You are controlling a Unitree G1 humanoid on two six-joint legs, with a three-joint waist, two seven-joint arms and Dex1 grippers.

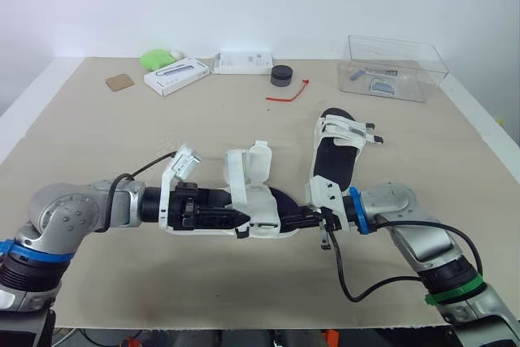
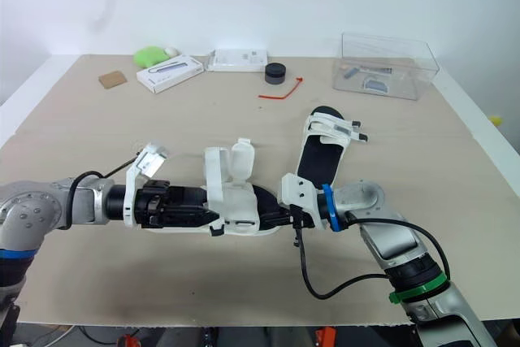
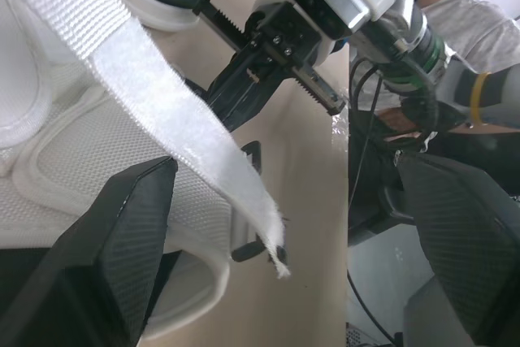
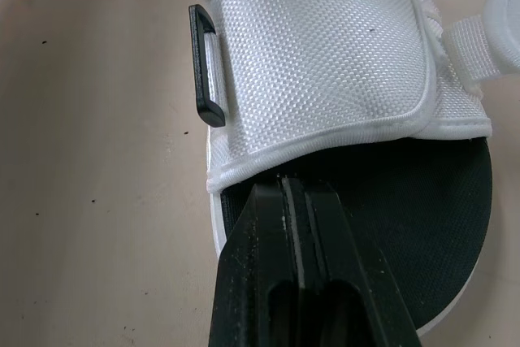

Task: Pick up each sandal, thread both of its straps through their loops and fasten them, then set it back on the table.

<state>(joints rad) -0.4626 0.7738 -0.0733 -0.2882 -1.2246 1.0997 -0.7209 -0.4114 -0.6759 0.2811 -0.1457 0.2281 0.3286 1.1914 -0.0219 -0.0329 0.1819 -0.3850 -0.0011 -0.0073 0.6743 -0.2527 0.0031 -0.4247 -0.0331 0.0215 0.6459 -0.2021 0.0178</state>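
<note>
Sandal under work (image 1: 258, 205): lies on its sole near the front edge of the table (image 1: 97, 136), between the two grippers. Both flaps of its white upper stand up, unfastened. One strap (image 3: 187, 136) hangs loose with a frayed end, not through a loop. A black loop (image 4: 207, 67) sits empty on the side of the upper.

Left gripper (image 1: 242, 223): at the sandal's left end, jaws wide apart. The loose strap passes between its fingers (image 3: 106, 258), unclamped.

Right gripper (image 1: 292, 219): at the sandal's right end, fingers pressed together. The tips reach onto the black footbed just under the hem of the upper. Whether they pinch anything cannot be told.

Second sandal (image 1: 337, 148): lies flat on the table farther back and to the right, apart from both grippers.

Far edge of table: clear plastic box (image 1: 396, 67) at right, black round item (image 1: 281, 75), red tie (image 1: 288, 95), two white boxes (image 1: 175, 75), green item (image 1: 154, 58).
</note>
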